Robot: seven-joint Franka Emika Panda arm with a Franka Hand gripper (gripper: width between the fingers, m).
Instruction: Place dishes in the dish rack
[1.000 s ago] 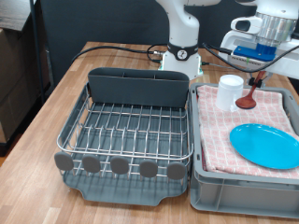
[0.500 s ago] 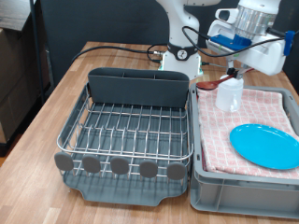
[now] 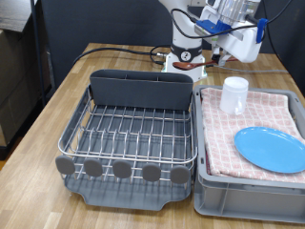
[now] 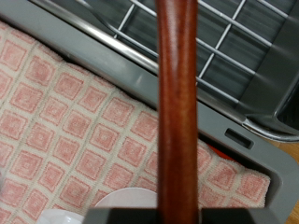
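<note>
On pink cloth (image 3: 269, 116): one cup (image 3: 234, 94), one plate (image 3: 270, 148)

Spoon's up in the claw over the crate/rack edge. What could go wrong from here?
1. The wooden spoon is held partway along its handle by the claw, most of its length hanging free; it may swing or slip.
2. It hangs above the seam between the cloth-lined crate and the dish rack, so a drop could miss the utensil trough.
3. The white cup stands just below; the spoon might tip it.

A robot lab: the arm's base (image 3: 188, 52) is bolted to a wooden table (image 3: 67, 95) with trailing black cables (image 3: 114, 50).
</note>
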